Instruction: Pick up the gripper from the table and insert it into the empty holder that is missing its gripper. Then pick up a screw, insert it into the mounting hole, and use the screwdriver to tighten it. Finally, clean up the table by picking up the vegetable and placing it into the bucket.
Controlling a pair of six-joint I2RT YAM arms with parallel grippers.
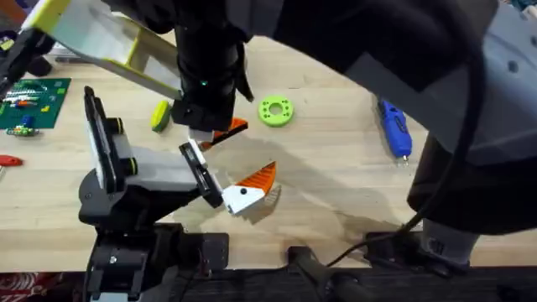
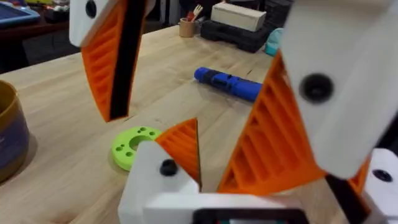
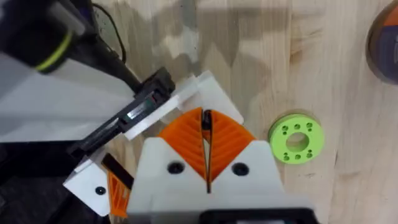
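Note:
The white-bodied holder (image 1: 155,168) stands at the left, its rail carrying a lighter orange finger (image 1: 256,178). My right gripper (image 3: 205,115) hangs over the rail's far end, shut on a small dark screw; just the gripper's white base shows past the pads, against the rail. An orange piece of it (image 1: 232,127) pokes out under the arm. My left gripper (image 2: 280,143) is open and low, and the holder's finger (image 2: 273,137) looms right in front of it. The yellow-green vegetable (image 1: 160,116) lies beyond the holder. The blue screwdriver (image 1: 394,130) lies at the right. The screw shows between my right gripper's fingertips.
A lime-green ring with holes (image 1: 275,111) lies right of my right gripper. The bucket (image 3: 385,37) stands beyond it, its wall at the edge of the left wrist view (image 2: 9,137). A green circuit board (image 1: 33,101) lies at the far left.

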